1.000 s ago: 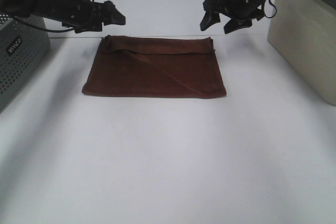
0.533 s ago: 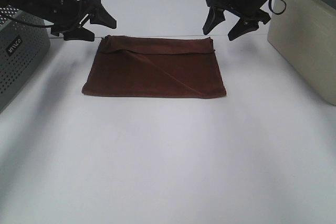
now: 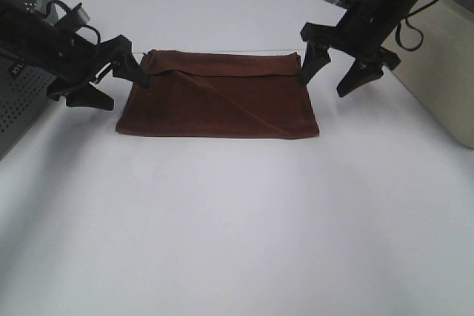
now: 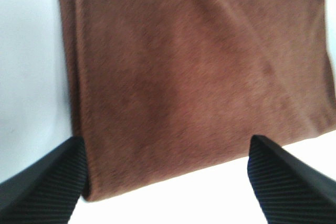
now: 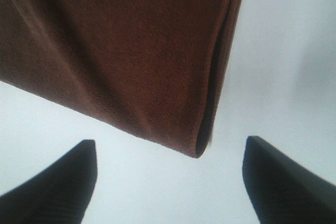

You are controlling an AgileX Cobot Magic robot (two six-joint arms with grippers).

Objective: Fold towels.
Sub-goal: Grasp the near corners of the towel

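Maroon towel [image 3: 218, 101] lies folded flat on the white table [image 3: 237, 220], with a diagonal crease across its top layer. Left gripper [image 3: 126, 94] is low over the towel's left front corner, jaws spread wide and holding nothing (whether a fingertip touches the cloth, I cannot tell). Right gripper [image 3: 323, 86] is over the towel's right front corner, jaws slightly less wide and empty.

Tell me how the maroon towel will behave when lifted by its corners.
The towel will likely sag limply: it lies flat in soft folded layers. Its fuzzy nap probably grips rather than slips. Pinching one layer may unfold it; the edge layers gape.
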